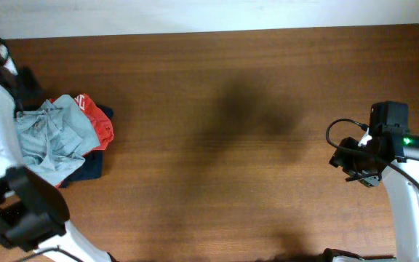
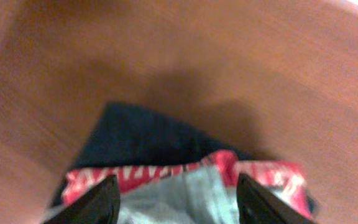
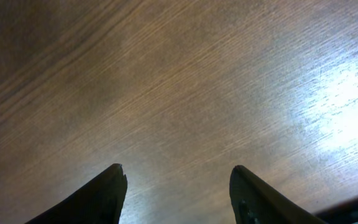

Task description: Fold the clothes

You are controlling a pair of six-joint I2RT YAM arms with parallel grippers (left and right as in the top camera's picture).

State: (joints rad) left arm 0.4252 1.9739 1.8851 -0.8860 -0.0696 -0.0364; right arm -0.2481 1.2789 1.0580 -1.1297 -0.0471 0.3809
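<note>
Lying: grey shirt (image 1: 53,138), crumpled on top of a pile at the left end of the table (image 1: 231,109).
Under it: red shirt (image 1: 102,125), then navy shirt (image 1: 89,166), both showing along the pile's right side.
Left gripper (image 2: 178,186): jaws spread wide just above the pile, grey cloth visible between them, nothing gripped.
Right gripper (image 3: 177,180): jaws parted and empty over bare wood, well apart from the pile.

The brown wooden table (image 1: 231,182) bears one crumpled heap of clothes (image 1: 58,137) near its left end
</note>
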